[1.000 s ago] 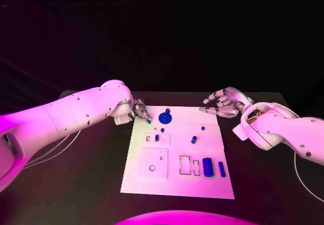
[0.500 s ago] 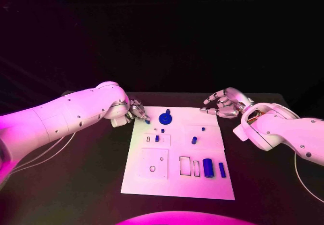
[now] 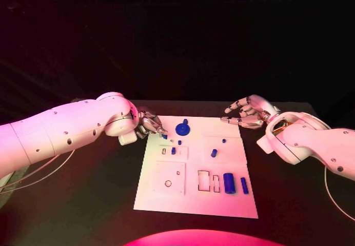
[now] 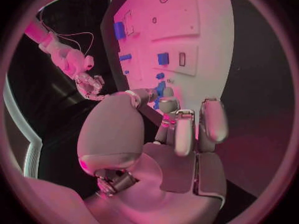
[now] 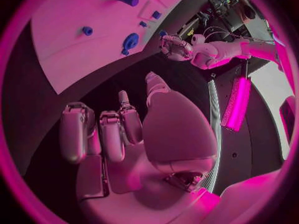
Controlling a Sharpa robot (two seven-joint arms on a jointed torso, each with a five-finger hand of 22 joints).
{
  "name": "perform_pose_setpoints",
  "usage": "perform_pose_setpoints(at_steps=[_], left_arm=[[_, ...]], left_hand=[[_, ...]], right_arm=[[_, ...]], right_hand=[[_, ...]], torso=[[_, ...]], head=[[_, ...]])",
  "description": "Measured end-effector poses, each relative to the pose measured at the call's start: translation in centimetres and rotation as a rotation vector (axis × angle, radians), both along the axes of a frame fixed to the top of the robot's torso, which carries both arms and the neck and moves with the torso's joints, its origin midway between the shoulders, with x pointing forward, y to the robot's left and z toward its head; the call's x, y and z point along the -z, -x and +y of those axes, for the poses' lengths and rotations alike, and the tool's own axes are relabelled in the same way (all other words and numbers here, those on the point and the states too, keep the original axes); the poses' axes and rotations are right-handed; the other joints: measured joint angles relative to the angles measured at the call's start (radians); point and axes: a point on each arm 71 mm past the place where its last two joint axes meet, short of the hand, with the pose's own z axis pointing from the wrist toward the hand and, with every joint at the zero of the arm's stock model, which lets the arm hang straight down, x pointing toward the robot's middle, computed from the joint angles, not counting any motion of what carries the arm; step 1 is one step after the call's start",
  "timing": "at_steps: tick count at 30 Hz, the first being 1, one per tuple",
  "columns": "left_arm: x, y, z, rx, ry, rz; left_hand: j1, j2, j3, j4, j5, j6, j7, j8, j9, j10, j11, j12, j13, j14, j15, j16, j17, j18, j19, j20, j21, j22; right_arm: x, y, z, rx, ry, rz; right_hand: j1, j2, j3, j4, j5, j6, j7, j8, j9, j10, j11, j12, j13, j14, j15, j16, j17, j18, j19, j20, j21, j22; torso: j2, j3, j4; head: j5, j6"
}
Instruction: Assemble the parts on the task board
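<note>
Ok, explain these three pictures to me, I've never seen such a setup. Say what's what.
It is a robot with two white arms, each ending in a silver hand, at a black table. The square picture looks down from its head. The two round ones come from cameras at its wrists, behind each hand. On the table lies a white board with blue parts: a round part, a cylinder and some smaller ones. The left hand is at the board's far left corner, and its fingers seem to pinch a small part. The right hand hovers open beyond the far right corner, holding nothing.
</note>
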Motion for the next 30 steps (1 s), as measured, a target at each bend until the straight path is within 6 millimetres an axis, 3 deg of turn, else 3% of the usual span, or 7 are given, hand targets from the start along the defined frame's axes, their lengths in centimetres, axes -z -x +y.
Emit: perform_pose_setpoints(at_steps=[11,13,15,30], left_arm=[[1.1,1.7,-0.6,0.066,-0.058,-0.035],[1.3,1.9,-0.7,0.077,-0.073,-0.049],[1.5,2.0,-0.7,0.087,-0.090,-0.065],[2.4,2.6,-1.1,0.114,-0.143,-0.120]], left_hand=[[-0.007,-0.005,0.000,0.000,0.030,0.003,0.000,0.000,0.004,0.010,-0.003,0.001,0.011,0.001,-0.001,0.004,0.000,0.000,0.004,-0.004,0.004,0.005],[-0.007,-0.005,0.000,0.000,0.030,0.005,0.002,0.000,0.004,0.010,-0.004,0.006,0.014,0.001,-0.001,0.004,0.000,-0.002,0.004,-0.004,0.005,0.005],[-0.008,-0.006,0.000,0.000,0.031,0.009,0.000,-0.001,0.004,0.012,-0.005,0.006,0.017,0.001,-0.001,0.004,0.000,-0.016,0.004,-0.004,0.008,0.008],[-0.017,-0.015,0.000,0.000,0.040,0.017,-0.007,0.003,0.004,0.019,-0.005,0.010,0.023,0.001,0.000,0.004,0.000,-0.016,0.007,-0.007,0.008,0.012]], right_arm=[[0.1,0.0,0.0,0.000,0.000,0.001],[0.1,0.0,0.0,0.000,0.000,0.001],[0.1,0.0,0.0,0.000,0.000,0.002],[0.1,0.1,-0.1,0.000,0.000,0.002]], right_hand=[[0.000,0.000,0.000,0.000,0.000,0.000,0.000,0.000,0.000,0.000,0.000,0.000,0.000,0.000,0.000,0.000,0.000,0.000,0.000,0.000,-0.003,0.001],[0.000,0.000,0.000,0.000,0.000,0.000,0.000,0.000,0.000,0.000,0.000,0.000,0.000,0.000,0.000,0.000,0.000,0.000,0.000,0.000,-0.005,0.001],[0.000,0.000,0.000,0.000,0.000,0.000,0.000,0.000,0.000,0.000,0.000,0.000,0.000,0.000,0.000,0.000,0.000,0.000,0.000,0.000,-0.005,0.001],[0.000,0.000,0.000,0.000,0.000,0.000,0.000,0.000,0.000,0.000,0.000,0.000,0.000,0.000,0.000,0.000,0.000,0.000,0.000,0.000,-0.005,0.001]], torso=[[0.000,0.0000,0.0000],[0.000,0.0000,-0.0007],[0.001,0.0000,-0.0009],[0.003,0.0001,-0.0011]], head=[[0.007,-0.003],[0.007,-0.003],[0.008,-0.004],[0.009,-0.010]])
